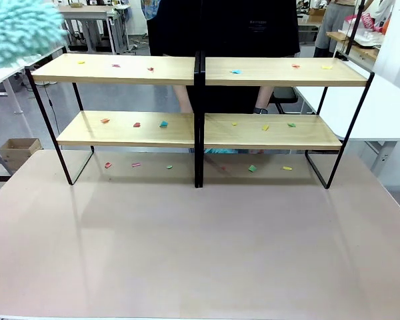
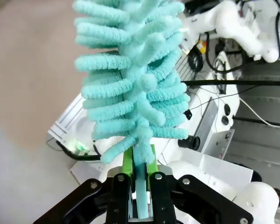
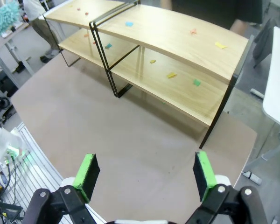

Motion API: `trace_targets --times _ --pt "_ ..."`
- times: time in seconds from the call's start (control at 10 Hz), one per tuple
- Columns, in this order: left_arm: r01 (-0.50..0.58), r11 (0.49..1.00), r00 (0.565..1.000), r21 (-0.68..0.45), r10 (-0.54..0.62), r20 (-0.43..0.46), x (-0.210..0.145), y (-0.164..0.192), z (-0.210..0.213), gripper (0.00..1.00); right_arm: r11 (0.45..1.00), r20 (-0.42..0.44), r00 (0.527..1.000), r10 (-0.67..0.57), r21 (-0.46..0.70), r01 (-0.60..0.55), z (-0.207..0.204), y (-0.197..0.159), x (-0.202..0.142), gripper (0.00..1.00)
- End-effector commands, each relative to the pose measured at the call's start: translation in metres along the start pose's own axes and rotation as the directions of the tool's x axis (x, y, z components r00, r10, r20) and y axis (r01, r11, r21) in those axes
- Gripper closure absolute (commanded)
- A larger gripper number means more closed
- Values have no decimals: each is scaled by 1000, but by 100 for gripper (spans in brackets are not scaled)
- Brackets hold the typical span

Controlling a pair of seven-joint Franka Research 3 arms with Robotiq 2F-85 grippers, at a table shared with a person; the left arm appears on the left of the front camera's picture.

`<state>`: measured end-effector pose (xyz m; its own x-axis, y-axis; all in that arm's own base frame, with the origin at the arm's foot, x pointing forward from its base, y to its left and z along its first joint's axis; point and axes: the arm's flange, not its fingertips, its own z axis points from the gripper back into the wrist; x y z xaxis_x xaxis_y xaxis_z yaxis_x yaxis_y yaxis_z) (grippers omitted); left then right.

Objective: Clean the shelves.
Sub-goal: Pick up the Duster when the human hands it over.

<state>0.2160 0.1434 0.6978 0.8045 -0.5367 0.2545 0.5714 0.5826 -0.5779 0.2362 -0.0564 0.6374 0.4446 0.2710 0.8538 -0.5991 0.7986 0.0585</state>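
The shelves (image 1: 200,70) stand across the far half of the beige table, two light-wood tiers on a black frame. Small coloured paper scraps (image 1: 235,71) lie scattered on both tiers and on the tabletop underneath. A fluffy teal duster (image 2: 130,79) rises from my left gripper (image 2: 141,186), whose green pads are shut on its flat handle. The duster's head (image 1: 17,30) hangs at the top left of the front view, left of and above the upper board. My right gripper (image 3: 144,172) stands open over the table's near right part, looking down at the shelves (image 3: 177,42) with nothing between its fingers.
A person in dark clothes (image 1: 220,27) stands behind the middle of the rack. A cardboard box (image 1: 20,150) sits on the floor at left, and a white table (image 1: 387,107) is at right. The beige tabletop (image 1: 200,247) in front of the rack is bare.
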Motion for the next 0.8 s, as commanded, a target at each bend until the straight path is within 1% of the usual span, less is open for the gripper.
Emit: trace_targets --times 0.0,0.1,0.2,0.3,0.4,0.5,0.6,0.7 --pt "-32 999 999 -14 33 39 -37 12 -32 100 1000 5 1000 13 3 -13 -1 -1 -1 0" --pt "-52 998 998 -27 52 19 -56 18 -42 100 1000 5 1000 13 3 -13 -1 -1 -1 0" --pt "-105 994 990 -24 107 96 -74 24 -47 100 1000 5 1000 13 3 -13 -1 -1 -1 0" --pt "-102 994 974 -47 109 196 -98 26 -44 100 1000 5 1000 13 3 -13 -1 -1 -1 0" --pt "-102 993 962 -57 114 249 -113 28 -40 100 1000 5 1000 13 3 -13 -1 -1 -1 0" --pt "-93 994 956 -63 107 273 -120 29 -37 100 1000 5 1000 13 3 -13 -1 -1 -1 0" --pt "-112 992 946 -59 124 299 -122 33 -35 100 1000 5 1000 13 3 -13 -1 -1 -1 0" --pt "-118 991 969 -57 127 213 -121 33 -39 100 1000 5 1000 13 3 -13 -1 -1 -1 0"
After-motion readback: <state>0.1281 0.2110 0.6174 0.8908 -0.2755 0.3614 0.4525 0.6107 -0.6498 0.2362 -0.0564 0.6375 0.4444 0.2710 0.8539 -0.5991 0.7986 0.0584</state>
